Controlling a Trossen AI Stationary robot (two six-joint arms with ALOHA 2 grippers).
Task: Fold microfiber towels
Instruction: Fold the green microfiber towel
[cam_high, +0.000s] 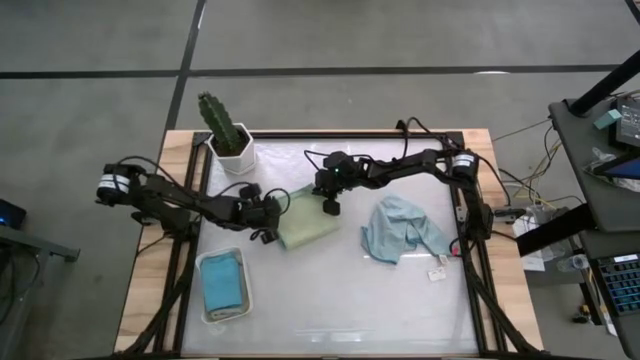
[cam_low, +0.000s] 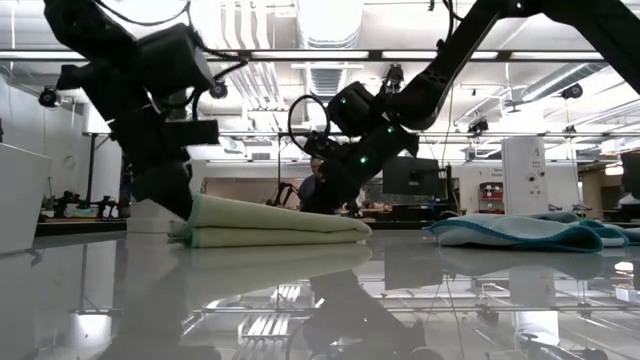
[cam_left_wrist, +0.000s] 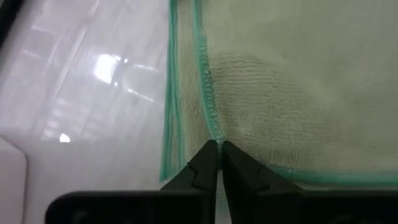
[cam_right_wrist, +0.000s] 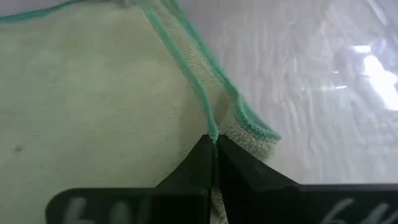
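Sage green towel (cam_high: 308, 224) — folded, lying near the middle of the glossy white table (cam_high: 330, 300), between the two grippers. Fine looped pile, pale cream-green, edged with brighter green stitching; two stacked hems show in both wrist views. In the low view it reads as a flat wedge of layers, thicker at the left gripper's end.

Left gripper (cam_left_wrist: 219, 152) — fingers pressed together on the towel's stitched edge at one corner; whether cloth lies between the tips is hard to make out, as the hem runs straight into them. Arm reaches in low from the table's left side, elbow bent.

Right gripper (cam_right_wrist: 213, 142) — fingers clenched on the green hem at another corner of the same towel, hem pinched at the tips. Arm stretches across from the table's right rear, wrist angled down.

Pale blue towel (cam_high: 402, 230) — crumpled, unfolded heap on the table, well apart to the right of the folded one.

Teal towel (cam_high: 222, 283) — folded, lying inside the white tray (cam_high: 207, 315) near the front left; its lower layers hidden by the tray wall.

Potted cactus (cam_high: 226, 128) — green, upright in a white faceted pot at the rear left of the table.

Low view: background room bright, both arms silhouetted, finger detail lost.
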